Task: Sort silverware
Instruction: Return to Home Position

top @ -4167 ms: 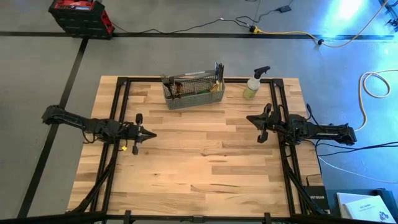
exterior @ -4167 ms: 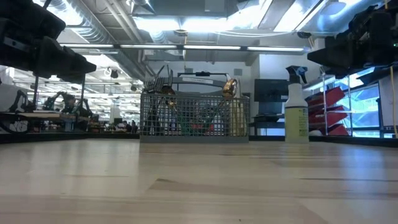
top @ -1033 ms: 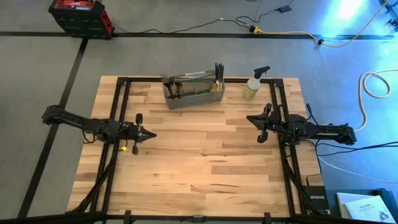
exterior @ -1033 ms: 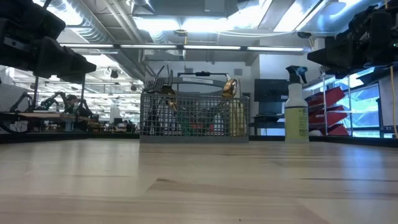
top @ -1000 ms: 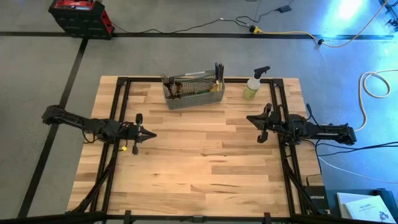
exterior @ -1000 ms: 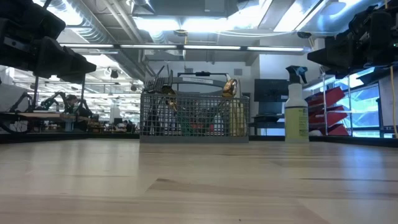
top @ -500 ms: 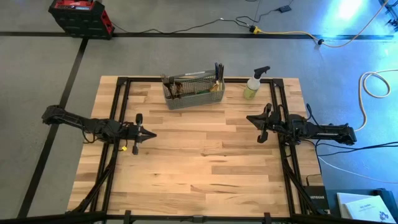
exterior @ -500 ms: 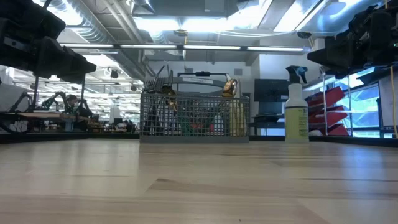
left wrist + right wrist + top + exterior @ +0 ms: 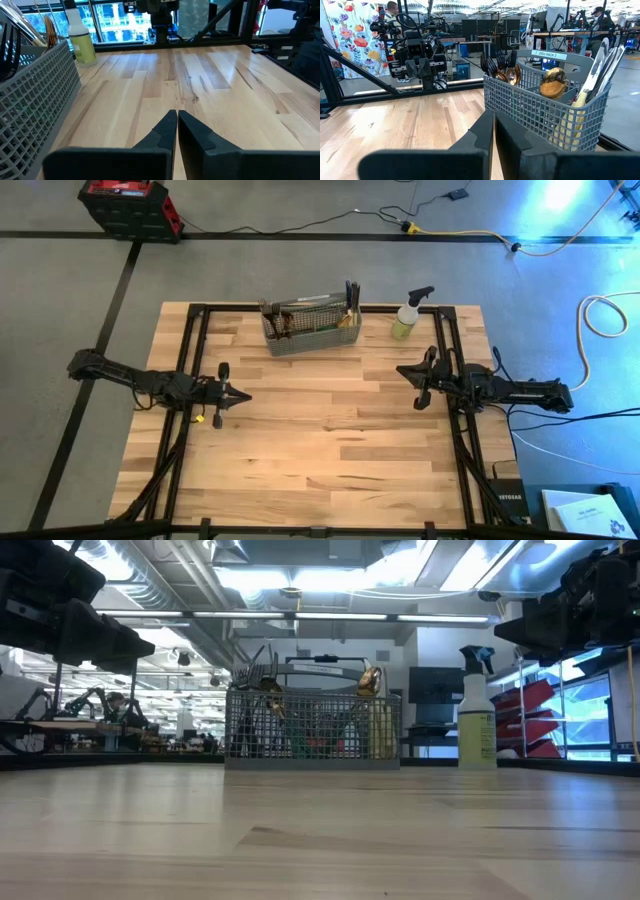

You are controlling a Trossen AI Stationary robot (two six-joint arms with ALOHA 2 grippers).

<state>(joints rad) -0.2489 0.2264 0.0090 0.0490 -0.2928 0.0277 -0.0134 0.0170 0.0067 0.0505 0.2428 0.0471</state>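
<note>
High view: left claw [image 9: 243, 394] and right claw [image 9: 401, 370] face each other across the bare middle of the surface [image 9: 330, 450], both well apart from the silverware [image 9: 349, 292], which stands in the caddy [image 9: 310, 340] ahead of and between them. Neither claw is clearly nearer, and we see no loose piece on the boards. Low view: the silverware [image 9: 368, 680] stands roughly upright, heads and handles poking above the caddy [image 9: 312, 735], with the spray bottle [image 9: 477, 730] just beside it. Left wrist view: fingers pressed together at the left claw [image 9: 177, 120], holding nothing; the caddy [image 9: 35, 100] lies off to one side, with open boards ahead. Right wrist view: the right claw [image 9: 494, 117] is likewise closed and empty, and the silverware [image 9: 553, 82] is near and to one side. A person [image 9: 392, 7] is far off in the room. We judge sorting finished; any retreat has clear room.
</note>
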